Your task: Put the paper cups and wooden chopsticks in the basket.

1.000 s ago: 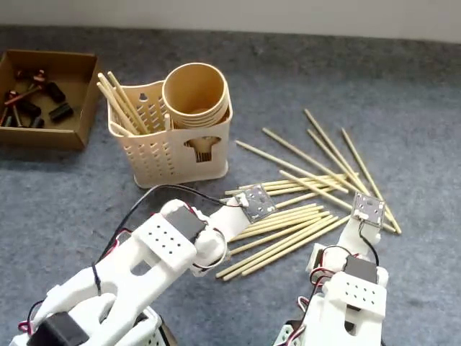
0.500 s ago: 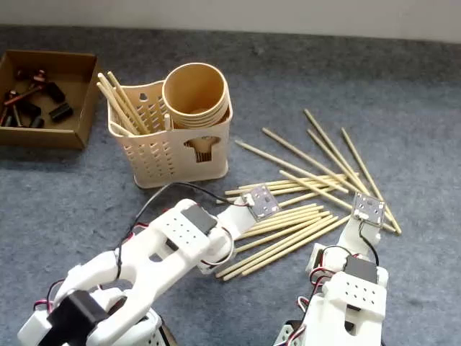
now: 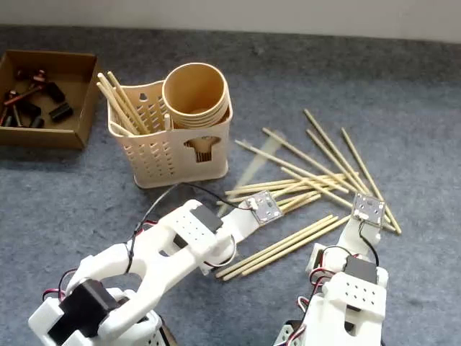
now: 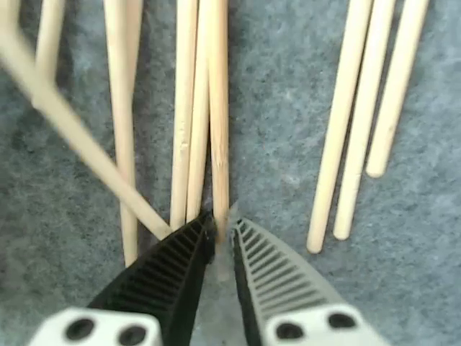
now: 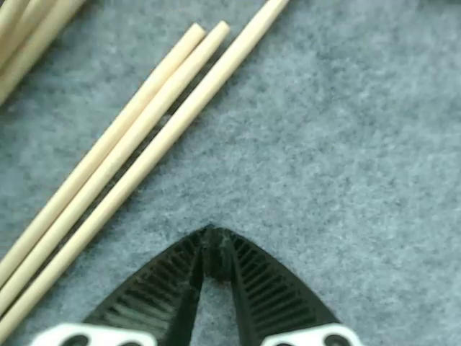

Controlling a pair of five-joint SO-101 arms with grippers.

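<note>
A cream slotted basket (image 3: 173, 148) stands at the back left. It holds a stack of paper cups (image 3: 196, 94) and several wooden chopsticks (image 3: 119, 104). Many loose chopsticks (image 3: 317, 169) lie spread on the grey cloth to its right. In the left wrist view my left gripper (image 4: 222, 220) is shut on the end of one chopstick (image 4: 218, 122), with others lying close beside it. One blurred chopstick (image 3: 253, 171) slants up away from the basket. My right gripper (image 5: 215, 241) is shut on nothing, just above the cloth beside three parallel chopsticks (image 5: 137, 155).
A brown cardboard box (image 3: 75, 137) with small dark parts sits at the far left. The left arm (image 3: 173, 245) stretches from the front edge toward the pile. The right arm (image 3: 353, 288) stands at the front right. Bare cloth lies behind the basket.
The left arm moved down into the pile. Part of the bundle shifted away from the front, and one chopstick swung up. The right arm kept still.
</note>
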